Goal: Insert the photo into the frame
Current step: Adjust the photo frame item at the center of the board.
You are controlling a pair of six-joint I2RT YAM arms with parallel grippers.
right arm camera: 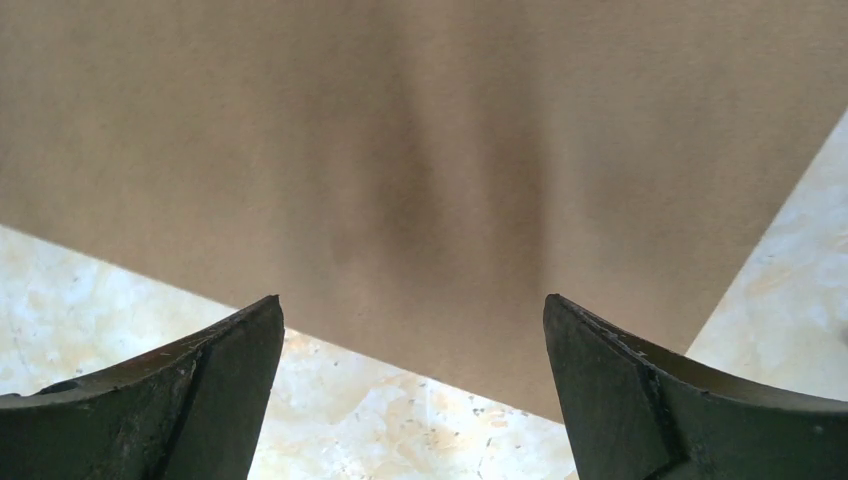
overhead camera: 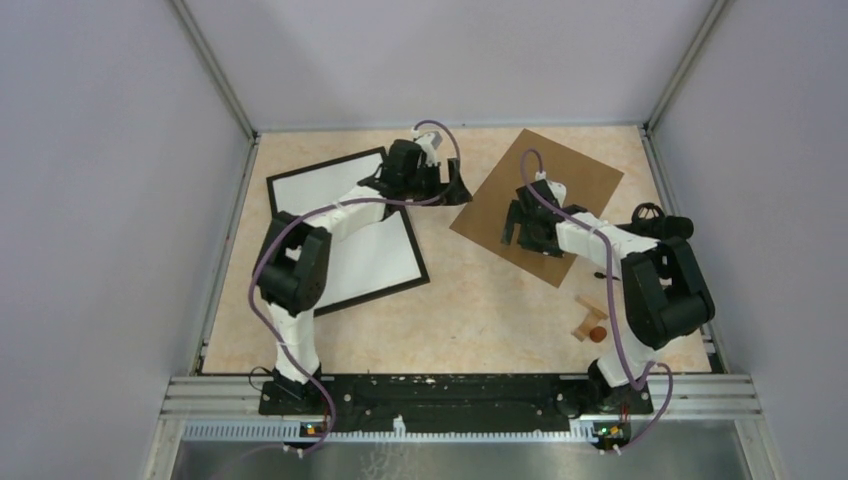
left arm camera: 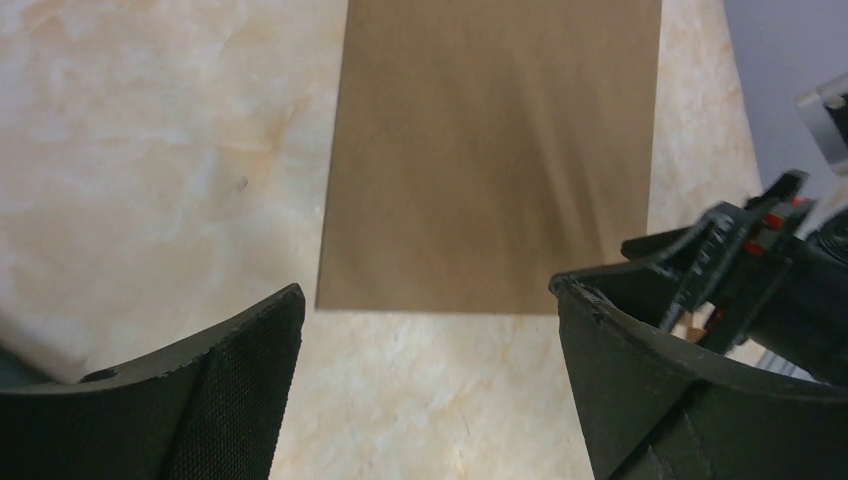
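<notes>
The large rectangular picture frame with the thin black border (overhead camera: 318,195) is laid flat on the left half of the pale marbled worktop (overhead camera: 480,320). It's a bit skewed: its long sides run away from the arm bases, with the far end swung slightly left. It's crossed by the left arm. The left gripper (overhead camera: 455,185) is on the move just past the frame's far right corner, with its fingers spread wide and nothing between them.

A flat brown rectangular board (overhead camera: 540,190) is lying to the right of the frame, well clear of it and turned diamond-wise, one corner aimed at the back wall. Whether that's the photo face down can't be told. The right gripper (overhead camera: 517,232) is hung over the board's near-left part, its jaws wide apart and nothing clamped. In its wrist view the board is seen right below.

A few small wooden pieces (overhead camera: 588,318) and a little reddish ball (overhead camera: 597,335) are sat by the right arm's base.
</notes>
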